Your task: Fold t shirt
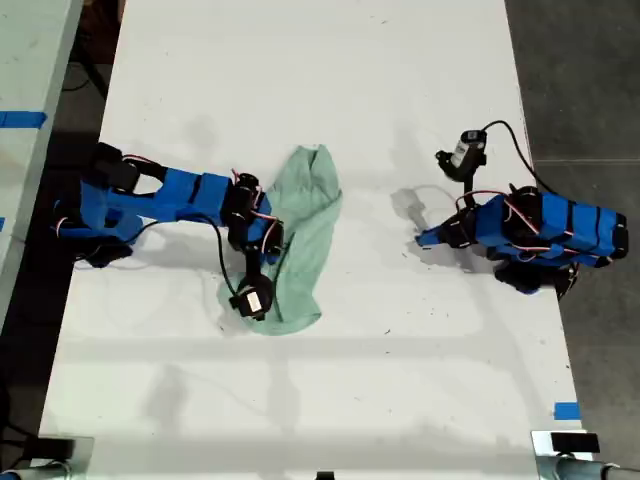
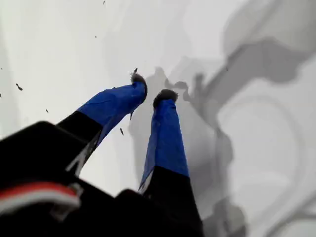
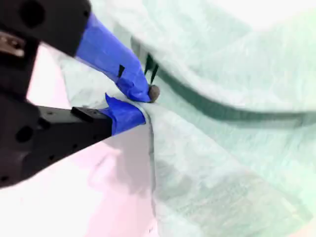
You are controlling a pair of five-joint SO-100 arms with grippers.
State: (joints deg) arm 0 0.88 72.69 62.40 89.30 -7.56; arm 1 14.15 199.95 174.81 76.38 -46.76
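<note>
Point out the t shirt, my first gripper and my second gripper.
t shirt (image 1: 312, 215): exterior view, middle of the bunched green fabric.
my first gripper (image 2: 151, 93): first wrist view, midway between the blue tips.
my second gripper (image 3: 139, 102): second wrist view, between the tips at the fabric edge.
</note>
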